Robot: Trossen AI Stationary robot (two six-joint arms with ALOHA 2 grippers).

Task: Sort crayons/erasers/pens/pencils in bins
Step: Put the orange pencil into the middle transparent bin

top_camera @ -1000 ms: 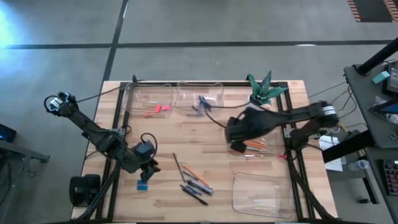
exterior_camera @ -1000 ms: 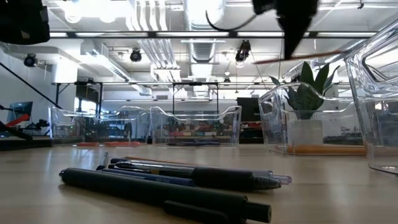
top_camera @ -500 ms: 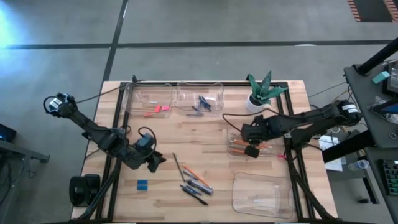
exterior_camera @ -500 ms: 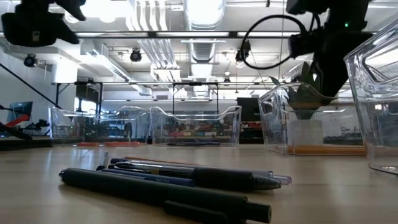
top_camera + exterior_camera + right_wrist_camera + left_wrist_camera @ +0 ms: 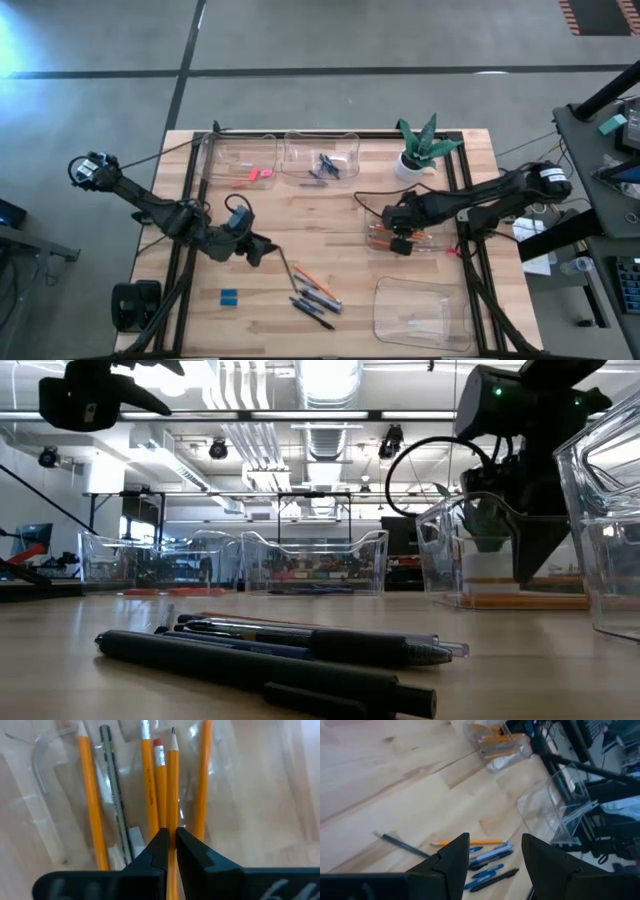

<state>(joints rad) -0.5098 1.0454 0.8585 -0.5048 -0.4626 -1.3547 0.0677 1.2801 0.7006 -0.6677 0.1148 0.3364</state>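
Right of centre, right gripper [image 5: 402, 243] pinches a pencil [image 5: 172, 790] over the bin [image 5: 440, 246]; left gripper [image 5: 262, 248] gapes mid-table.

In the low view the frame's edge crops the nearest bin [image 5: 610, 510]; the pencils [image 5: 520, 601] behind its neighbour's wall blur.

light: bright, even, from ceiling fixtures [image 5: 320, 375] at 12 o'clock in the low view | glare: pale patch on the floor [image 5: 15, 40] at 10 o'clock from above | shadows: faint | blur: left wrist view soft throughout; nearest pens [image 5: 270, 665] slightly out of focus
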